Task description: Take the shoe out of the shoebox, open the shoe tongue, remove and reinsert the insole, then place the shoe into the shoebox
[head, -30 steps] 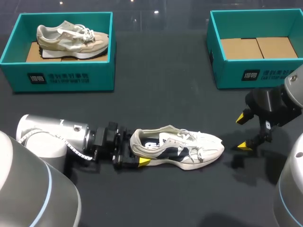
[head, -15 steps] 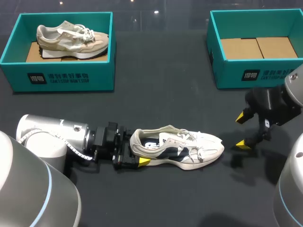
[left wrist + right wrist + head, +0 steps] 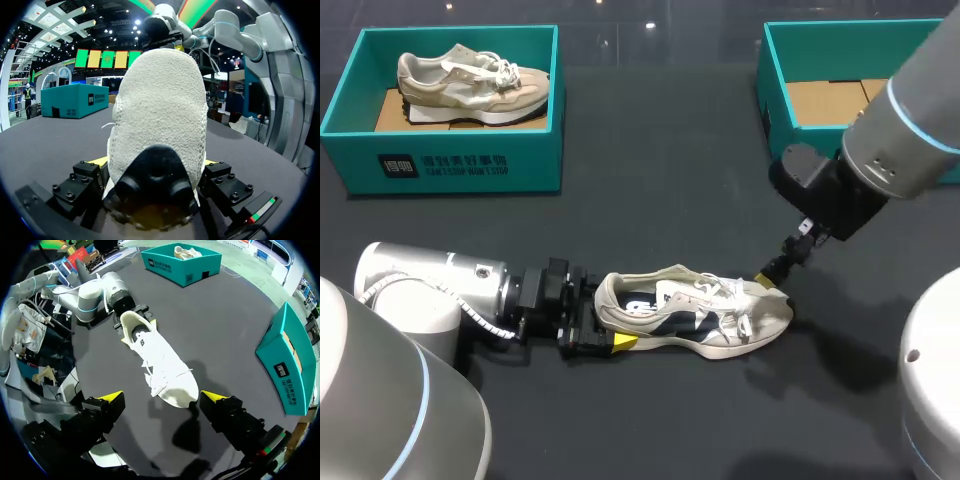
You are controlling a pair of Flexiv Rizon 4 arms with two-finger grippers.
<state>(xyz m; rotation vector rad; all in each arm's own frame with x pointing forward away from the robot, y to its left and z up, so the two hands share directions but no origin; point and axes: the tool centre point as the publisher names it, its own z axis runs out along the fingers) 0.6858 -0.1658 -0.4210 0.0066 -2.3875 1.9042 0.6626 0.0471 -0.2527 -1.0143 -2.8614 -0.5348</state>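
Light: bright, even, from overhead.
Shadows: soft patch on table (image 3: 660, 200) by shoe (image 3: 695, 312) toe, under right arm (image 3: 890, 140).
Glare: sheen on left arm (image 3: 420, 290).

Silver-grey arms (image 3: 425, 290), black yellow-tipped pincers (image 3: 162, 397)

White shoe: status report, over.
Left gripper shut on white shoe heel. Right gripper open, at its toe. Shoe upright on table. Beige shoe in far shoebox, not in the way.
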